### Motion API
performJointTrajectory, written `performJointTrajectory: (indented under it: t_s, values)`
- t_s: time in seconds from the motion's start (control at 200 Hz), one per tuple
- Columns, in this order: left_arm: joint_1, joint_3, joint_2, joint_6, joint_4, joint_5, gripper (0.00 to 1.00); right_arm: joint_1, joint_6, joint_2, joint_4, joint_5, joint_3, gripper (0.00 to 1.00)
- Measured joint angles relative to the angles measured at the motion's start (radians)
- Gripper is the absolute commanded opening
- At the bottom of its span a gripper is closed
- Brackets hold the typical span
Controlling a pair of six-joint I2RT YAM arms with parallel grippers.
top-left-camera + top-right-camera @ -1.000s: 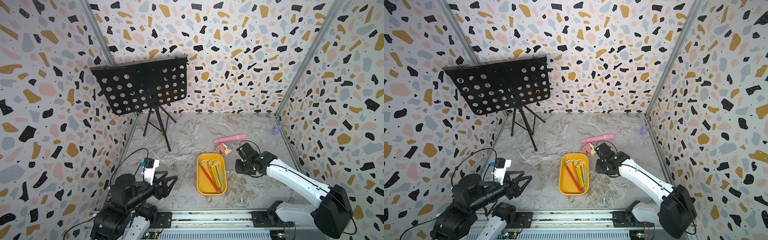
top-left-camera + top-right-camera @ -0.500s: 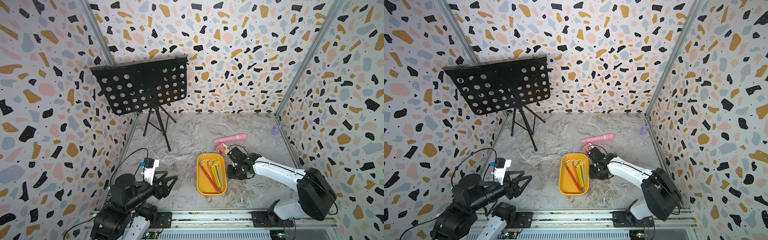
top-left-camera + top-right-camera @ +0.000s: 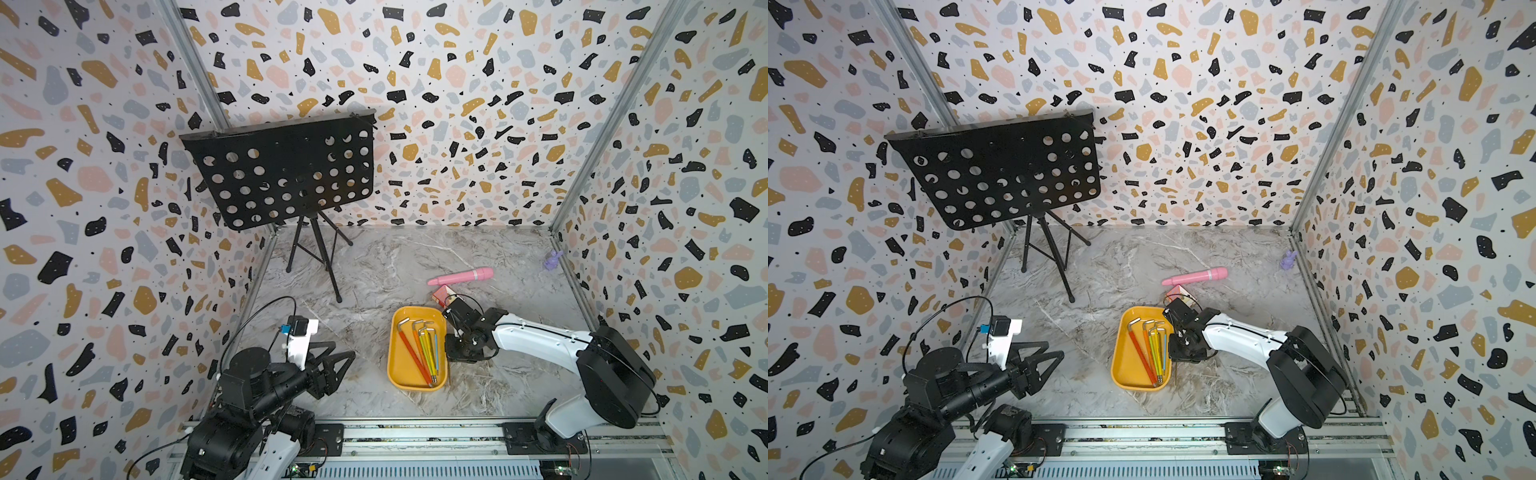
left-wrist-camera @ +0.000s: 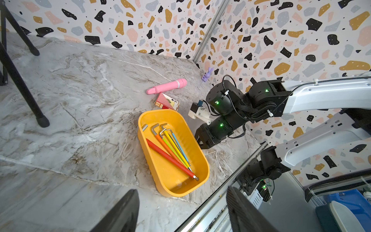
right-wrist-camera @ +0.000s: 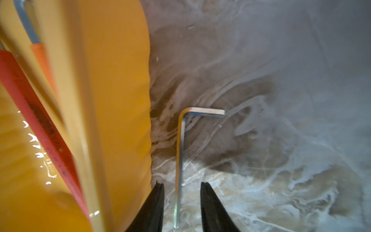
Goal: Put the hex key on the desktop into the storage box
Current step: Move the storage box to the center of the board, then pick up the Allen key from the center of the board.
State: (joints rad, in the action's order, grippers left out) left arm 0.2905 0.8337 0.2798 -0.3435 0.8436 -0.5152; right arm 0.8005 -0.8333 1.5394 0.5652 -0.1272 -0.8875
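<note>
The hex key [image 5: 179, 160] was found on the desktop [image 5: 281, 140] beside the storage box [image 5: 120, 100], its shaft straddled, ungripped, by the right gripper's [image 5: 180, 183] parted fingers [image 5: 152, 206]; judged light, stiff, slick, best pinched mid-shaft.

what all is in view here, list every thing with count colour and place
desktop: one, grey-white marble, cell floor
storage box: one, yellow-orange, front middle of desktop
sleeved hex keys: five, red, orange, green, yellow, blue, inside storage box
bare hex key: one, silver, on desktop beside the box's outer wall
pink cylinder: one, pink, behind the box
card box: one, red and cream, between cylinder and storage box
figurine: one, purple, by right wall near far corner
music stand: one, black, far left
left gripper: one, black, open, front left, holding nothing
right gripper: one, black, open, straddling the bare hex key
</note>
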Motion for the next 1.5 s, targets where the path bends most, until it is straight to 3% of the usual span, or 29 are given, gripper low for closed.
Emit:
performJointTrajectory:
  t_s: [0.631, 1.026, 1.497]
  values:
    - [-0.001, 0.0, 0.0, 0.0, 0.0, 0.0, 0.73, 0.015, -0.024, 0.076, -0.017, 0.087, -0.01, 0.37]
    - [-0.001, 0.0, 0.0, 0.0, 0.0, 0.0, 0.73, 0.018, -0.032, 0.082, -0.005, 0.125, -0.015, 0.29]
    - [-0.001, 0.0, 0.0, 0.0, 0.0, 0.0, 0.73, -0.062, -0.015, 0.057, 0.037, 0.195, 0.014, 0.24]
